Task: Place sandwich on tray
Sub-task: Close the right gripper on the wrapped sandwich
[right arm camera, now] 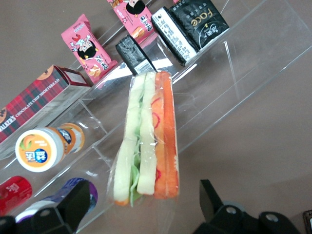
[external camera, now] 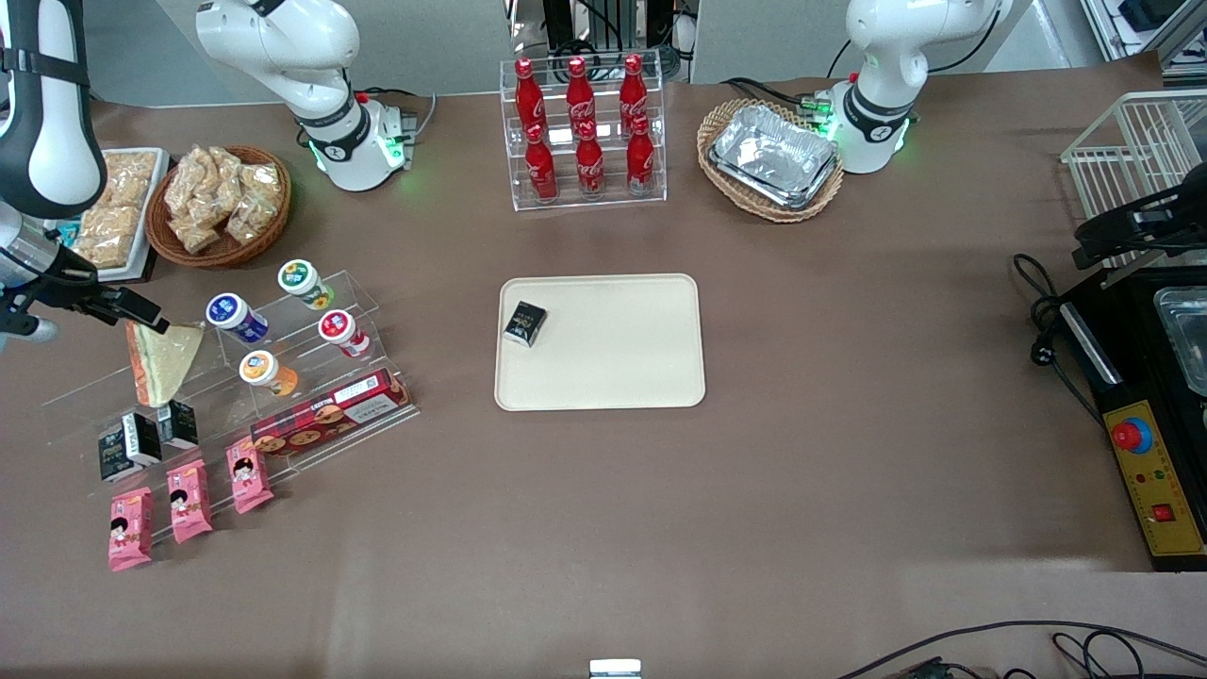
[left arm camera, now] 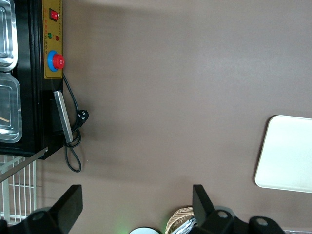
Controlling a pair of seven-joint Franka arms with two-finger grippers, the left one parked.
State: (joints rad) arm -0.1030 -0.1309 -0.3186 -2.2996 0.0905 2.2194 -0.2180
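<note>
Three pink snack packets lay nearest the front camera, at the foot of a clear stepped rack toward the working arm's end of the brown worktop. On that rack stood four round-lidded cups, one red tartan biscuit box, two small black boxes and the one sandwich, a wrapped wedge on the upper step. A third black box lay on the cream tray in the middle of the worktop, well apart from the sandwich. Six red cola bottles stood in a clear stand farther from the camera, with a wicker basket of foil trays beside it and another basket of bagged snacks near the rack.

In the front view, the right arm's tool was near the sandwich's top corner, though its grip could not be read there. The right wrist view showed the sandwich edge-on, with orange, white and green layers, and the tool released, its two fingers spread either side of the wedge's end. The left wrist view held part of the tray and a control box with a red button.
</note>
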